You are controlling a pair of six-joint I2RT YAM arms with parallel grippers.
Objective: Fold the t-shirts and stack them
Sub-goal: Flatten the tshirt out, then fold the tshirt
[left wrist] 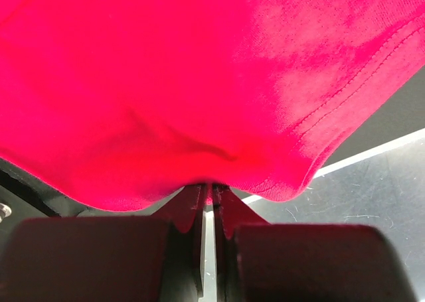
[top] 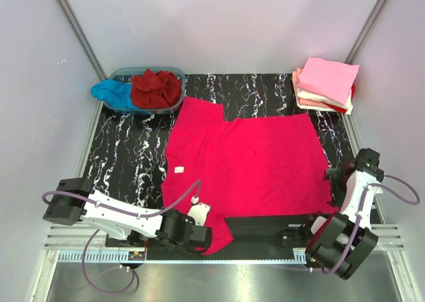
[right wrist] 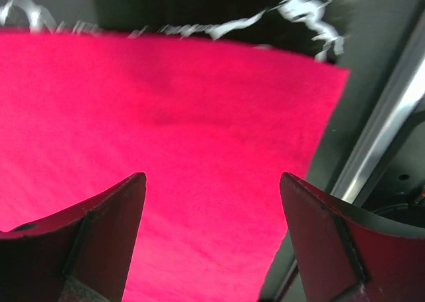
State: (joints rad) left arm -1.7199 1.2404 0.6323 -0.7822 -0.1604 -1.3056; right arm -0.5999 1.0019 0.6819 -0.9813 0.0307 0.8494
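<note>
While the bright pinkish-red t-shirt [top: 246, 162] lies spread flat across the middle of the black, white-veined table [top: 133, 149], both arms work at its near side. The left gripper [left wrist: 211, 189] sits at the table's near edge, its jaws pressed together on a fold of the shirt's near-left hem; in the left wrist view the fabric bulges just above the closed fingertips. The right gripper [right wrist: 211, 177] hangs close to the table's right edge, jaws spread wide over the shirt's near-right corner and holding nothing; whether the fingers touch the cloth cannot be told. A small white label [top: 178, 170] shows on the shirt near its left side.

At the far-left corner stands a clear blue-tinted tub [top: 126, 72] containing a crumpled dark red t-shirt [top: 156, 88]; a turquoise t-shirt [top: 113, 93] spills over the tub's left rim onto the table. At the far-right corner rests 1 stack of folded t-shirts [top: 319, 103], a pale pink t-shirt [top: 329, 78] on top.
</note>
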